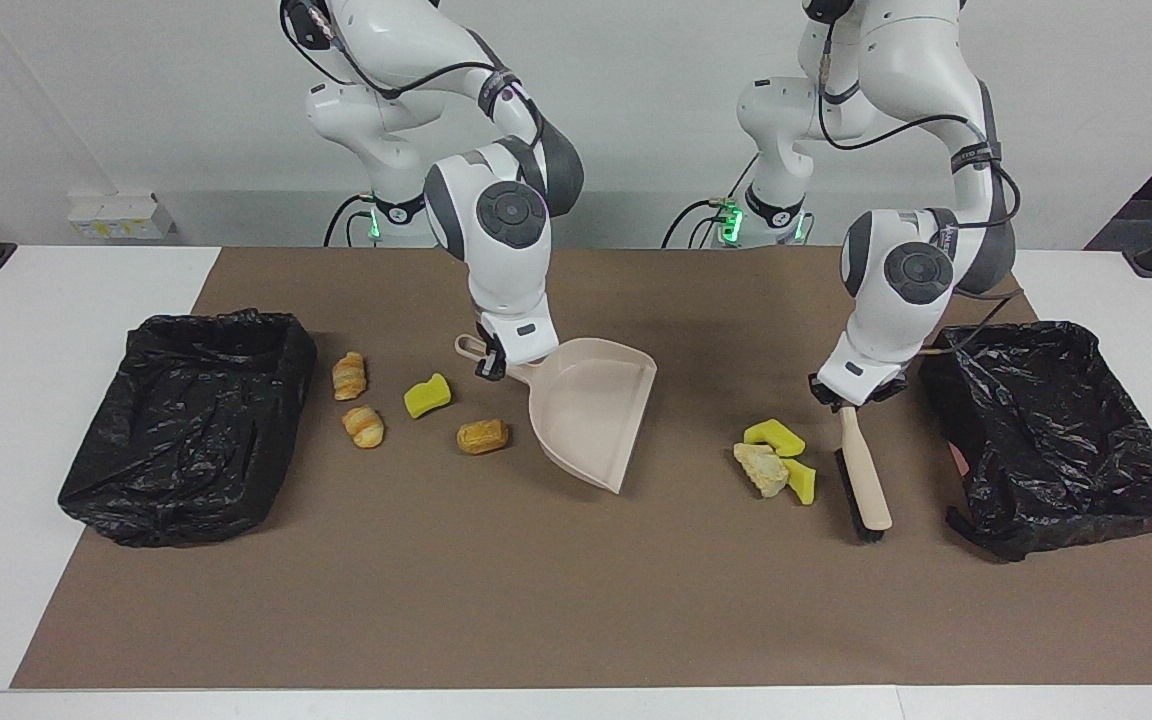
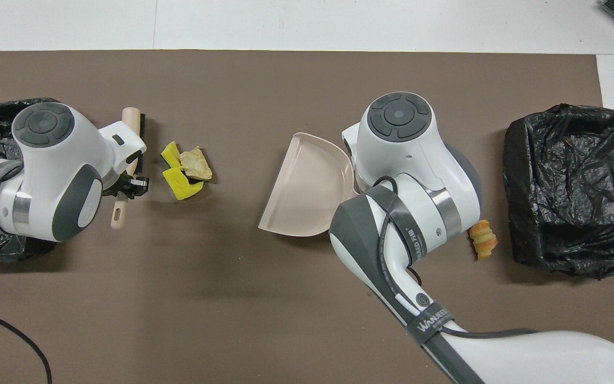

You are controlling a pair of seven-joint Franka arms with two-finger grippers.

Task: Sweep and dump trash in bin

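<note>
Trouble looks likeliest around the brush (image 1: 864, 480): the left claw (image 1: 848, 398) is clenched on its handle, bristles down on the brown mat, just beside a small heap of trash (image 1: 774, 465), two yellow sponge chunks and a pale crusty lump touching one another. Between that heap and the dustpan (image 1: 591, 410) lies a wide stretch of bare mat, so, to my eye, a hard sweep could scatter the light sponge bits or roll the lump off line before any of it reaches the pan's lip. The brush also stands close to the black-lined bin (image 1: 1056, 430) at the left arm's end of the worktop; a backswing might snag the loose liner.

The right claw (image 1: 492, 362) is clenched on the dustpan's handle, with the pan's mouth turned sideways, toward the heap by the brush, and resting on or just above the mat; I cannot tell which. A second scatter of trash (image 1: 416, 400), two croissant pieces, a yellow sponge chunk and a bread-like piece, lies beside the pan toward the right arm's end, outside its mouth, so swinging the pan could knock those about.

The dustpan holds nothing. Both bins, the second one (image 1: 191, 430) at the right arm's end, show only crumpled black liner inside.
</note>
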